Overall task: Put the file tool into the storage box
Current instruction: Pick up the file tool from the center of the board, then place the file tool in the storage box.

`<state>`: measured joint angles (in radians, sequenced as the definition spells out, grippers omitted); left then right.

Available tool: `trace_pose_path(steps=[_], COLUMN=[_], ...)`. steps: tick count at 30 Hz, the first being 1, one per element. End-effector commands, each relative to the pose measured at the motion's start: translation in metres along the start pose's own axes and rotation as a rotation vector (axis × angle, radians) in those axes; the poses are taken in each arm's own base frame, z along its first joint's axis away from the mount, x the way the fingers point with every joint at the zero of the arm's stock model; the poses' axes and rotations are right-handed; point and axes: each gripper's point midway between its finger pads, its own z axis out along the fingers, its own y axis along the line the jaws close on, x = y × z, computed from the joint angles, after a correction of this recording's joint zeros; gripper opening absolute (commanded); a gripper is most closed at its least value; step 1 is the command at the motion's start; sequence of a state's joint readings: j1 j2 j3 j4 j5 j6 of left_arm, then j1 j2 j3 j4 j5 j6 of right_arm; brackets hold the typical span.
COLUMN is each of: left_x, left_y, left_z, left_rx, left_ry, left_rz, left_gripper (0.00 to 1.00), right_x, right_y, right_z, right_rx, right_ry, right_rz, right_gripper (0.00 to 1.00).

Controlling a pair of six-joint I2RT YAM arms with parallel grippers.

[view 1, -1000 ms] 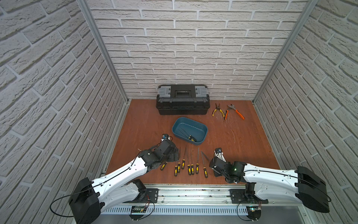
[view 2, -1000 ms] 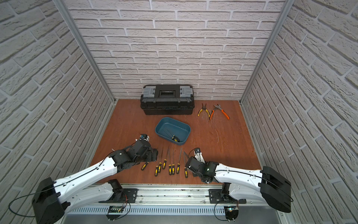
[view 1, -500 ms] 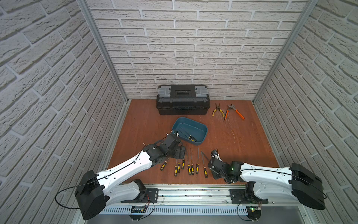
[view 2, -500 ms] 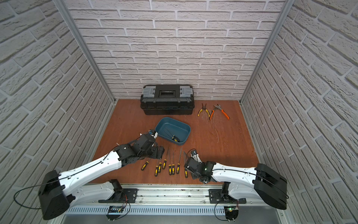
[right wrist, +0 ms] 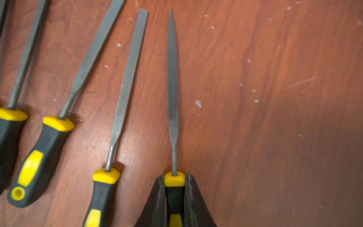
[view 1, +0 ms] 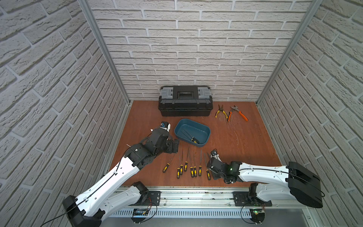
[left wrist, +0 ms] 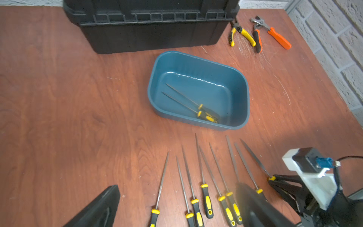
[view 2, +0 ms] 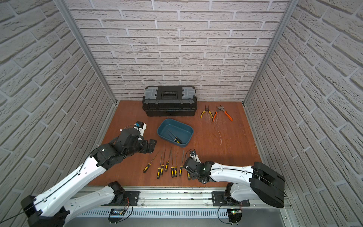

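The file tool (right wrist: 172, 78) is the rightmost of a row of black-and-yellow-handled files (view 1: 186, 165) lying on the wooden table. My right gripper (right wrist: 174, 183) is shut on its handle, and the grey blade points away along the table. In a top view this gripper (view 1: 210, 174) is low at the front of the table. The teal storage box (view 1: 207, 130) stands behind the row and holds two files (left wrist: 204, 114). My left gripper (left wrist: 177, 187) is open and empty. It hovers left of the box (view 2: 191, 129) and above the row's left end.
A black toolbox (view 1: 185, 100) with grey latches stands against the back wall. Yellow pliers (view 1: 222, 113) and orange-handled pliers (view 1: 238, 114) lie at the back right. Brick walls close in three sides of the table.
My right gripper has closed on the rightmost file's handle. The left arm has reached farther forward, to the box's left side.
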<state>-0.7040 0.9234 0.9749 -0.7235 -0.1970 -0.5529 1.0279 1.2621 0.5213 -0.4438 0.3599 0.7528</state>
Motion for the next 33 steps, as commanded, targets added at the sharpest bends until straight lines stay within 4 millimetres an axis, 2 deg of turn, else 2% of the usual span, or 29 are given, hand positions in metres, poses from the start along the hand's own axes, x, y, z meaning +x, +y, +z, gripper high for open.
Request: trace_pose_path(steps=[1, 5, 11, 19, 23, 28, 33], left_x=[-0.002, -0.010, -0.027, -0.053, -0.070, -0.093, -0.098], left_y=[0.013, 0.017, 0.011, 0.011, 0.010, 0.008, 0.017], left_z=[-0.016, -0.028, -0.040, -0.040, -0.024, 0.001, 0.036], left_rx=[-0.034, -0.029, 0.011, 0.060, 0.118, 0.207, 0.198], left_ry=[0.001, -0.019, -0.047, -0.054, -0.049, -0.042, 0.009], left_rz=[-0.006, -0.032, -0.045, -0.067, -0.099, -0.117, -0.147], left_gripper=[0.98, 0.98, 0.98, 0.98, 0.98, 0.98, 0.98], right_x=[-0.007, -0.018, -0.039, -0.077, -0.103, -0.145, -0.186], right_y=[-0.013, -0.020, -0.027, -0.027, -0.021, 0.003, 0.025], right_z=[-0.011, -0.026, -0.052, -0.086, -0.099, -0.108, -0.096], right_rx=[0.040, 0.050, 0.061, 0.011, -0.048, -0.200, -0.293], right_ry=[-0.051, -0.100, -0.171, -0.246, -0.244, -0.241, -0.202], right_rz=[0.022, 0.038, 0.034, -0.002, -0.051, -0.136, -0.259], right_gripper=[0.06, 0.04, 0.03, 0.02, 0.02, 0.02, 0.03])
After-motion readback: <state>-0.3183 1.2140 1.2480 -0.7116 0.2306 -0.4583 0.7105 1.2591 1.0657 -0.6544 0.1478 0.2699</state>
